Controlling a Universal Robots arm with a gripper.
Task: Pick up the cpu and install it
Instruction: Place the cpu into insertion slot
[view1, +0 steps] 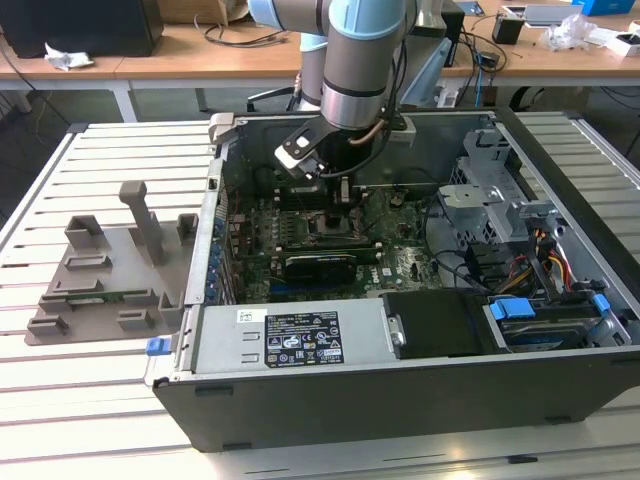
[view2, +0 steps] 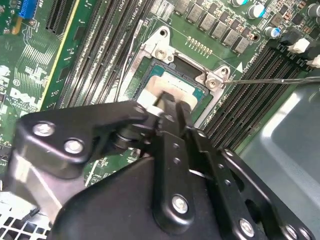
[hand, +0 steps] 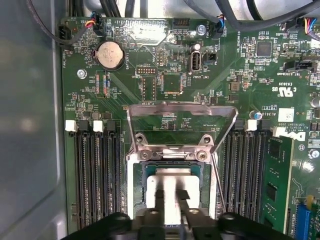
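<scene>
The cpu (hand: 172, 184) is a silver square with a teal-green rim lying inside the open motherboard socket (hand: 134, 170). In the second wrist view the cpu (view2: 150, 95) shows as a pale patch within the socket frame (view2: 161, 50). My gripper (hand: 171, 199) hangs directly over the cpu, its black tip (view2: 172, 107) right at the chip's top face. From the exterior view the gripper (view1: 338, 205) reaches down into the computer case over the socket (view1: 335, 225). Whether it grips the chip is hidden by its own body.
The socket's metal load plate (hand: 182, 120) stands flipped open and its thin lever (hand: 218, 175) is raised beside the memory slots (hand: 97, 175). Case walls (view1: 420, 390), a drive cage (view1: 500, 190) and cables (view1: 545, 260) surround the board. A grey plastic fixture (view1: 110, 270) sits at the exterior view's left.
</scene>
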